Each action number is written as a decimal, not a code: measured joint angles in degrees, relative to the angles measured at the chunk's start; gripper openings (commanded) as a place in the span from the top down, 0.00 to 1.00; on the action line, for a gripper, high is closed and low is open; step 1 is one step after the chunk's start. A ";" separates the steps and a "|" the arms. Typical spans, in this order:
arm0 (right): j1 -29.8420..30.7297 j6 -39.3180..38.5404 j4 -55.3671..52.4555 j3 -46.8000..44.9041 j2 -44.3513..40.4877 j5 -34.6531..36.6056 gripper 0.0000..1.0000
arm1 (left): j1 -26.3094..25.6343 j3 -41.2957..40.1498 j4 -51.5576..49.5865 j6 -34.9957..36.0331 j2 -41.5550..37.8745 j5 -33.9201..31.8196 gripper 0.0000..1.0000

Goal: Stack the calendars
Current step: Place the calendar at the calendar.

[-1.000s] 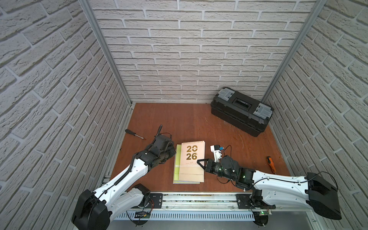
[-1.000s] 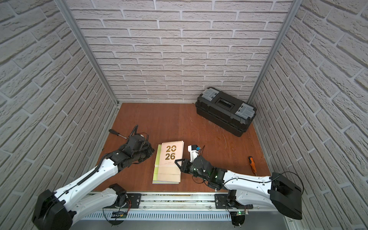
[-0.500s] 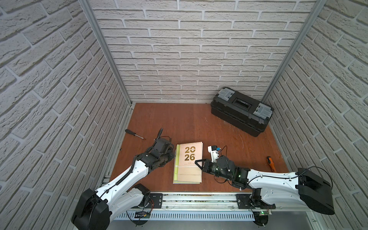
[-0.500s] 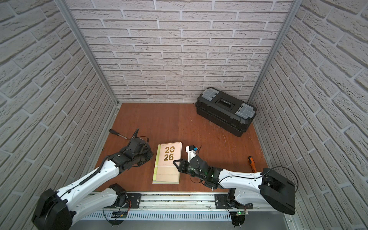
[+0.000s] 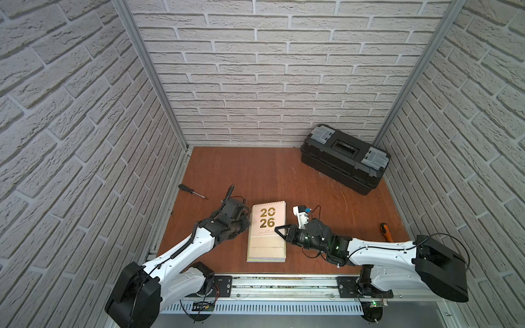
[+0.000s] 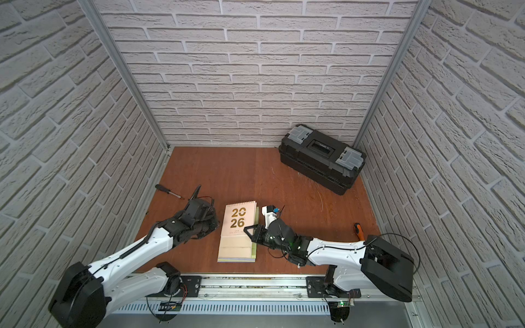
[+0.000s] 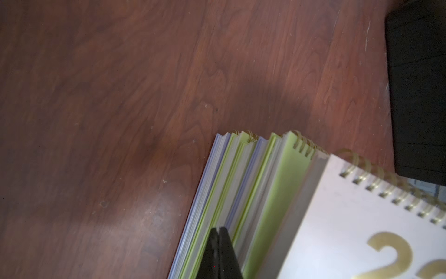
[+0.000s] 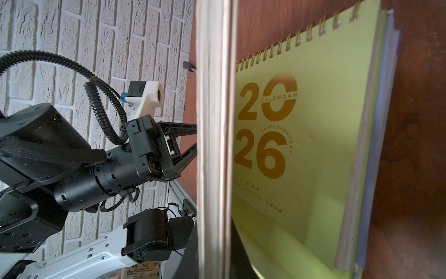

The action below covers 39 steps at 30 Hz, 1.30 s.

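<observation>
The calendars lie in one pile [image 5: 267, 251] at the front middle of the table, with lavender and lime green edges [image 7: 241, 183] showing at its side. On top is the cream calendar [image 5: 268, 224] [image 6: 238, 218] with a gold "2026". My right gripper [image 5: 276, 228] [image 6: 245, 228] [image 8: 213, 246] is shut on its right edge [image 8: 212, 120], holding that edge a little above the lime green calendar [image 8: 325, 120] below. My left gripper [image 5: 247, 225] [image 6: 216, 224] [image 7: 219, 229] is shut and empty, its tips against the pile's left side.
A black toolbox [image 5: 343, 159] [image 6: 321, 157] stands at the back right. A black screwdriver [image 5: 191, 190] lies at the left, behind my left arm. An orange-handled screwdriver [image 5: 385, 231] lies near the right wall. Brick walls close in three sides.
My right gripper has carried the cream calendar a little to the left, so it now covers the green strip on the pile's left. The left gripper has stayed at the pile's left side.
</observation>
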 measured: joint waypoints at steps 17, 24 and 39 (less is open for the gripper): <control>-1.77 1.05 2.99 0.11 3.19 -1.99 0.91 | 0.00 -0.63 1.31 -0.17 0.00 0.02 1.00; -1.79 0.87 0.35 1.25 3.08 -1.77 0.81 | 0.00 -0.76 1.46 -0.17 0.02 0.04 1.00; -2.84 0.70 -4.02 1.31 2.40 -0.81 0.76 | 0.00 -1.88 1.97 -0.59 0.04 0.46 1.00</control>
